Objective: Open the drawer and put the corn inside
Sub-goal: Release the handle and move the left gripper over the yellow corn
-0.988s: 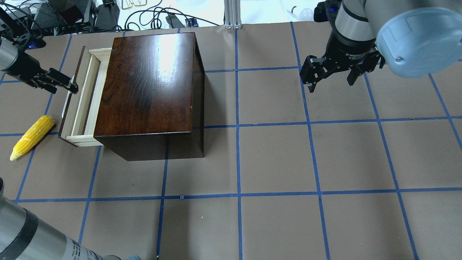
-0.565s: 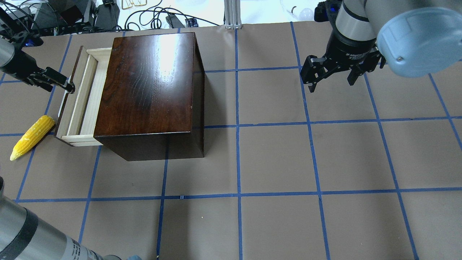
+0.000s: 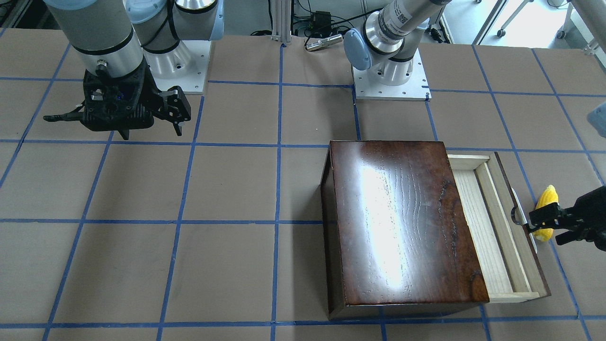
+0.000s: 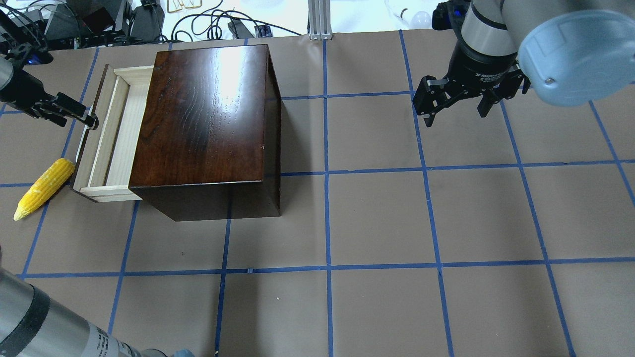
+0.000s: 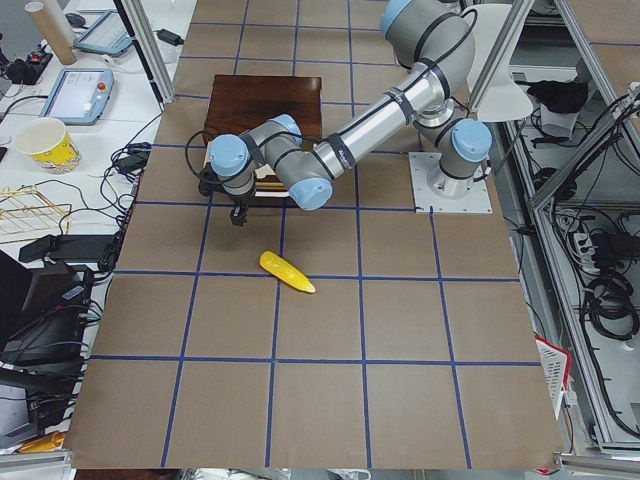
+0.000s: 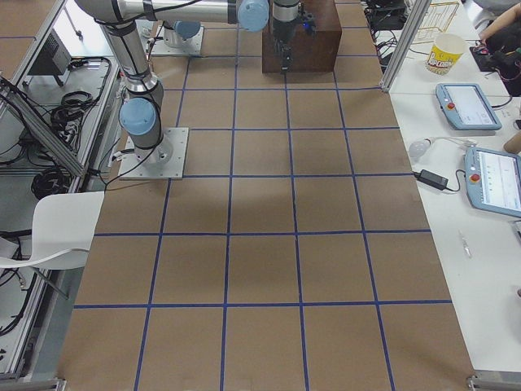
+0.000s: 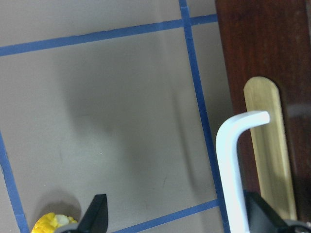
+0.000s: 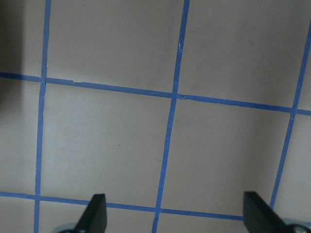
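The dark-wood box stands at the table's left. Its drawer is pulled partly out to the left, with pale wood showing inside. My left gripper is at the drawer's front. In the left wrist view its jaws stand wide apart, with the white handle just inside one finger. The corn lies on the table just beside the drawer's near front corner. It also shows in the front view, behind the left gripper. My right gripper is open and empty, hovering far right.
Blue tape lines grid the brown table cover. Cables and gear lie beyond the far edge. My left arm's forearm crosses the near left corner. The right wrist view shows only bare table.
The left gripper has moved left along with the handle, and the drawer has slid further out of the box toward the corn. The right arm and the corn have not moved.
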